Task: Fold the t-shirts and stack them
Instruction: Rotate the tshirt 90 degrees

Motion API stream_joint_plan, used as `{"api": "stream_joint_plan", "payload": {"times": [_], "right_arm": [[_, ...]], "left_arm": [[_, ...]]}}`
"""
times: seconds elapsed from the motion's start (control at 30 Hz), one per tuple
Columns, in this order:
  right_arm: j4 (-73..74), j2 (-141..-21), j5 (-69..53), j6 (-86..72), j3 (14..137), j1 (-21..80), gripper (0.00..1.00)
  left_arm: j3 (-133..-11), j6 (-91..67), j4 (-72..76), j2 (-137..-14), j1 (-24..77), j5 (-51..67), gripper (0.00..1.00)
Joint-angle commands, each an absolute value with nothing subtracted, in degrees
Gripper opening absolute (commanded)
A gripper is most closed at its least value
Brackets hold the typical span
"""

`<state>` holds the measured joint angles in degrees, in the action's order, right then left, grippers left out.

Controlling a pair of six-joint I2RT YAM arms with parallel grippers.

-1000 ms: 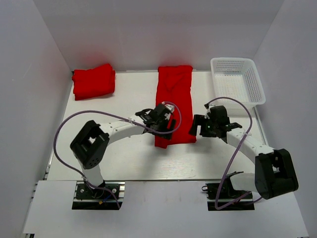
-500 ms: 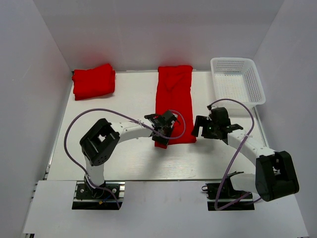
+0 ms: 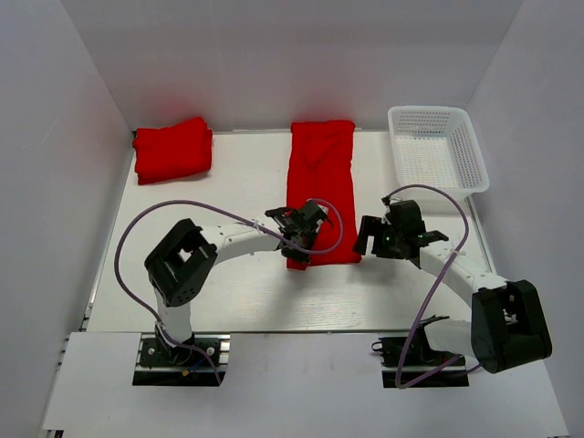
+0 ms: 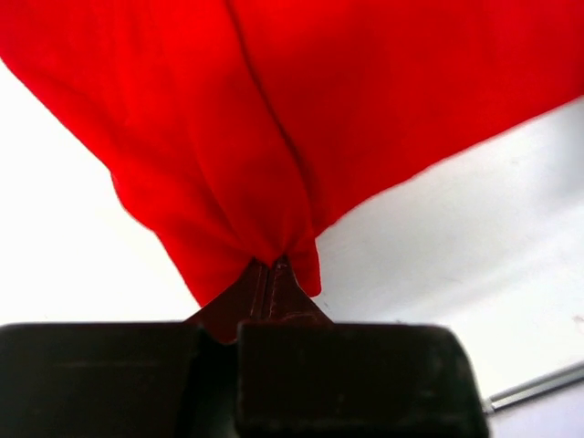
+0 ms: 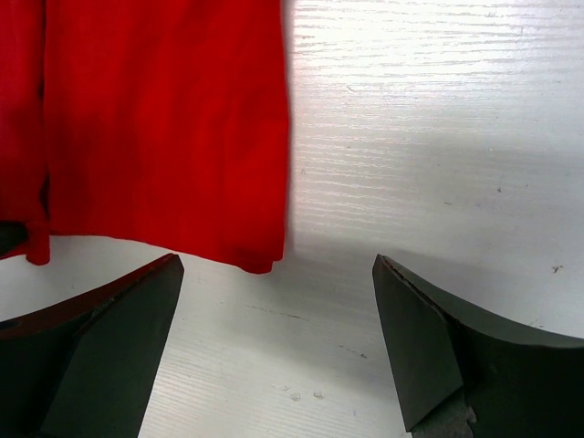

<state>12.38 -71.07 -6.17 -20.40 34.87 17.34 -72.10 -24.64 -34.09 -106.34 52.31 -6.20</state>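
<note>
A red t-shirt (image 3: 321, 182), folded into a long strip, lies down the middle of the table. My left gripper (image 3: 297, 253) sits at its near left corner and is shut on a pinch of the cloth; in the left wrist view the t-shirt (image 4: 274, 109) gathers into the closed tips of the gripper (image 4: 272, 266). My right gripper (image 3: 369, 239) hovers open just right of the near right corner. In the right wrist view that gripper (image 5: 276, 265) straddles bare table, with the t-shirt's (image 5: 164, 119) corner just ahead on the left. A pile of folded red t-shirts (image 3: 172, 149) rests at the back left.
A white mesh basket (image 3: 436, 157) stands at the back right corner. White walls close in the table (image 3: 228, 292) on the left, back and right. Purple cables loop from both arms over the near part of the table.
The left gripper slid to the strip's near left corner and closed on the cloth. The right gripper stayed open and shifted only slightly.
</note>
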Motion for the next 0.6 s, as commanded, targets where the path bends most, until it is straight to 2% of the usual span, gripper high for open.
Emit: {"api": "stream_joint_plan", "payload": {"times": [0.0, 0.43, 0.57], "right_arm": [[12.22, -71.19, -7.12, -19.95, 35.16, 17.23, 0.9], [12.57, -71.63, -8.53, -19.07, 35.42, 17.14, 0.9], [12.92, -71.72, -8.7, -18.9, 35.51, 17.14, 0.9]], "left_arm": [[-73.73, -23.12, -34.09, -100.46, 52.56, -4.23, 0.0], [-75.85, -19.25, -31.3, -98.17, 52.56, -1.14, 0.0], [-76.63, -17.94, -29.89, -100.28, 52.56, 3.06, 0.0]]}}
